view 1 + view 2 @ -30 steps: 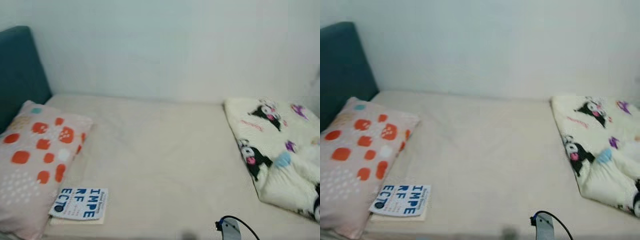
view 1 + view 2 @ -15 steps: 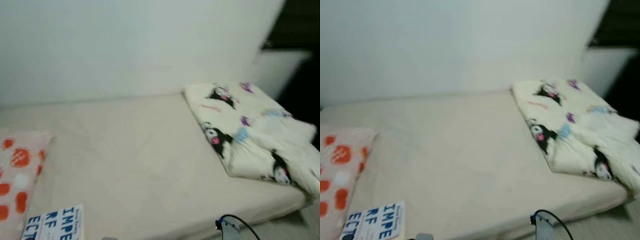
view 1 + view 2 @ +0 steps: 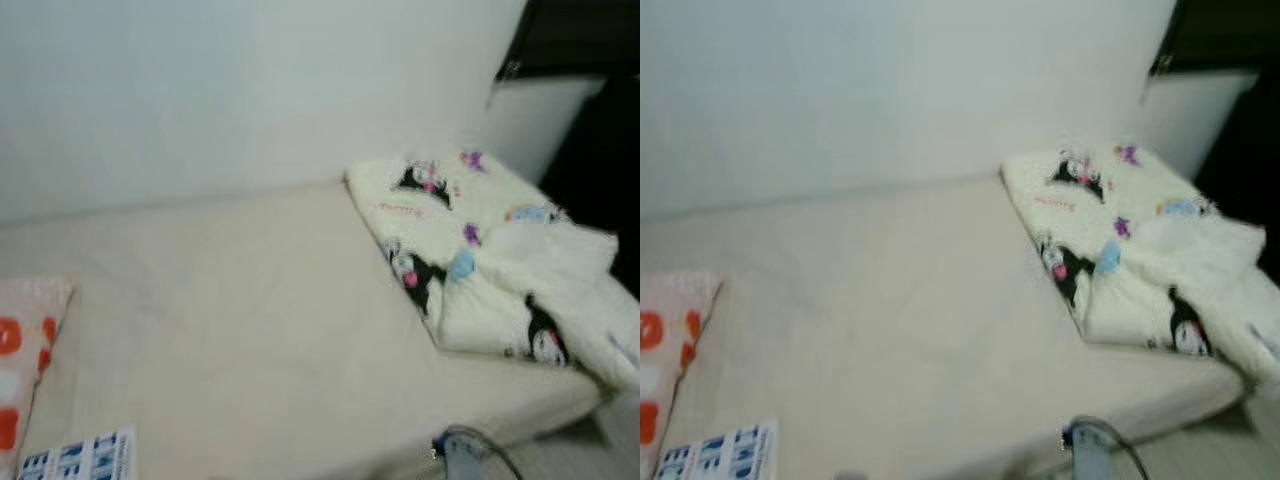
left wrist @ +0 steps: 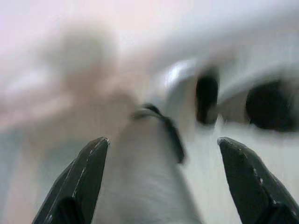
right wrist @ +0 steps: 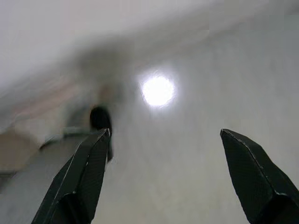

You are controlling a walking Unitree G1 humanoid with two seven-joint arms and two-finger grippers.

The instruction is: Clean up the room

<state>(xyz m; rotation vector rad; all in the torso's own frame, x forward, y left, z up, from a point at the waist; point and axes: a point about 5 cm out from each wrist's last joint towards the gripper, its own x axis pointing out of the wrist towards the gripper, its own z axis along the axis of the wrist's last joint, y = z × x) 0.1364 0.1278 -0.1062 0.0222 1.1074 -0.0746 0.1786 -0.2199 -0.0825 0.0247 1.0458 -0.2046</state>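
Observation:
A cream bed [image 3: 250, 320] stretches in front of me against a white wall. A folded cartoon-print blanket [image 3: 480, 270] lies at its right end. At the left edge a pillow with orange spots [image 3: 20, 350] pokes in, and a white book with blue letters [image 3: 80, 460] rests at the bed's near left corner. My left gripper [image 4: 163, 182] is open over a blurred pale floor, holding nothing. My right gripper [image 5: 163, 177] is open too, above a shiny floor with a light glare. A bit of my right arm [image 3: 465, 455] juts in at the bottom of the head views.
A dark opening [image 3: 600, 120] and a white ledge [image 3: 540, 110] stand beyond the bed's right end. Pale floor [image 3: 1200, 455] runs beside the bed's near right corner. The head views are blurred.
The head camera has swung to the right: the pillow and book slid toward the left edge, the headboard left the picture, and the blanket and dark opening came further in.

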